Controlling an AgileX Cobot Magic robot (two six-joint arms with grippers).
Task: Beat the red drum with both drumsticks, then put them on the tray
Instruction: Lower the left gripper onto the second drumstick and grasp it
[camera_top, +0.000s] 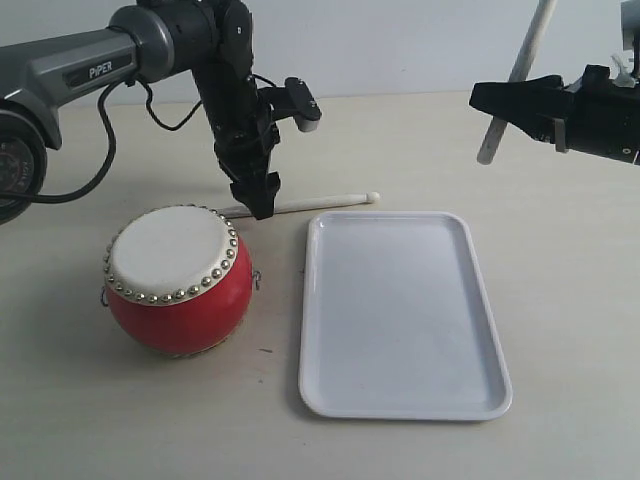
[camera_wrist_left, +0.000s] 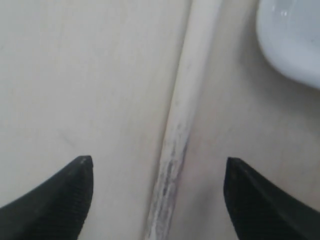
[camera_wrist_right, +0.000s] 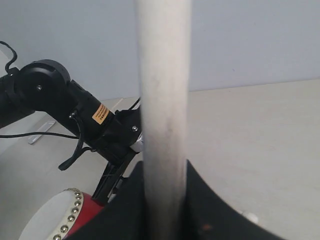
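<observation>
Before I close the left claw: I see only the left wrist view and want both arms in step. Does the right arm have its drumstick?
Observer: Yes. The right claw is shut on the raised drumstick, which it holds tilted in the air beyond the tray.
Operator: Which part of my stick am I over?
Observer: The left claw straddles the table drumstick near its plain end. The bead tip points away from it, along the tray's far rim.
Operator: And the drum?
Observer: The red drum stands upright just on the near side of the left claw, to the left of the tray.
</observation>
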